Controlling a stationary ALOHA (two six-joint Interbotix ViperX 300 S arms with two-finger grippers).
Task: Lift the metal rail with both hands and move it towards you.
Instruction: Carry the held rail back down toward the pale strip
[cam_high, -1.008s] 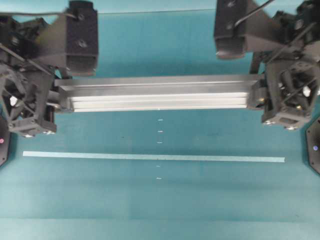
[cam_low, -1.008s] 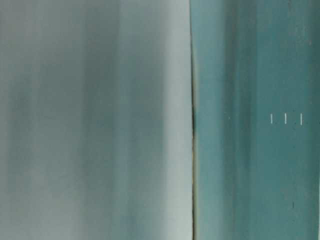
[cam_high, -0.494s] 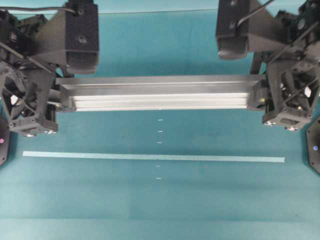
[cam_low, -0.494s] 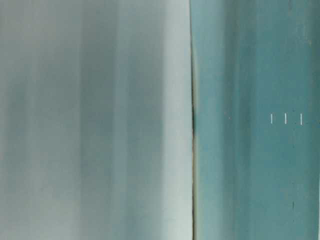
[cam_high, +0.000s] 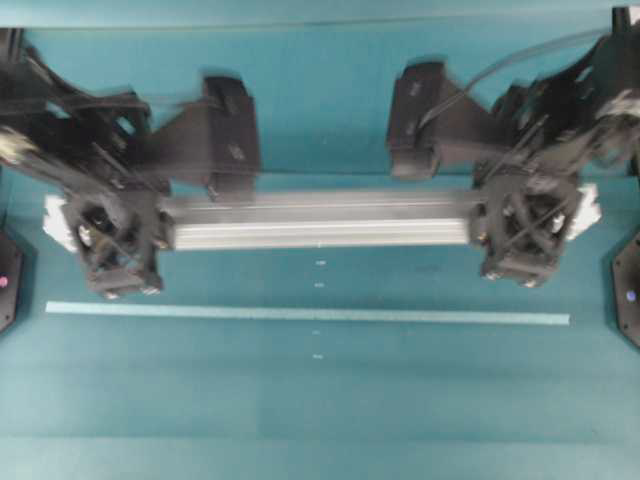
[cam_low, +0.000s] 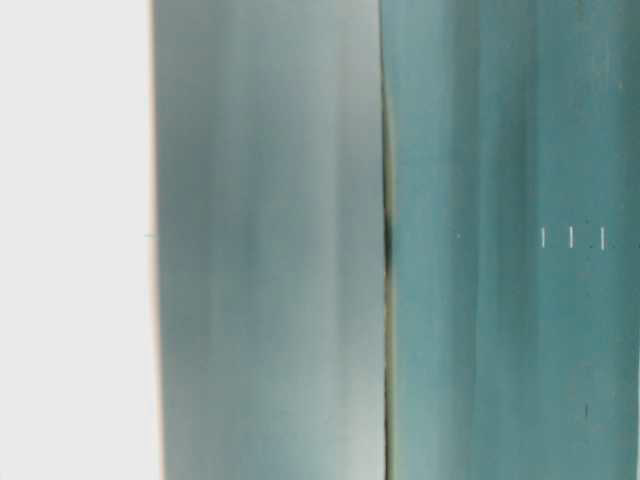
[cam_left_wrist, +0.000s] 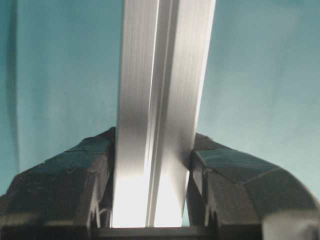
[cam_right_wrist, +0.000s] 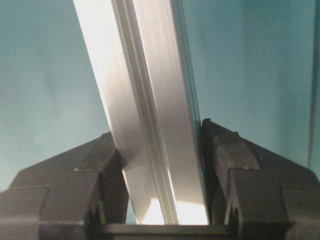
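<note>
The metal rail (cam_high: 320, 222) hangs level across the middle of the scene, with one end effector near each of its ends, so the weight is shared and the long bar should not tip to one side. The left end effector (cam_high: 113, 235) sits a little inside the left end of the rail, and a short piece of bright metal shows beyond it. The right end effector (cam_high: 525, 228) sits the same way near the right end. Both wrist views show the state clearly. In the left one the rail (cam_left_wrist: 159, 115) passes between the two dark fingers (cam_left_wrist: 65, 185), which press on its sides. In the right one the rail (cam_right_wrist: 145, 110) is also pinched between the fingers (cam_right_wrist: 250, 180), but it runs somewhat slanted through the grip. I judge that this small slant could let the bar twist if the two arms do not travel together.

The rail is parallel to the pale tape strip (cam_high: 308, 315), and it lies just on the far side of this strip, not touching it. A row of small white marks (cam_high: 320, 285) runs from under the rail across the strip.

The worktop (cam_high: 320, 410) is a plain teal surface, smooth and matte. The table-level view is very blurred; only a white area, a grey band, teal and three small white marks can be told there.
</note>
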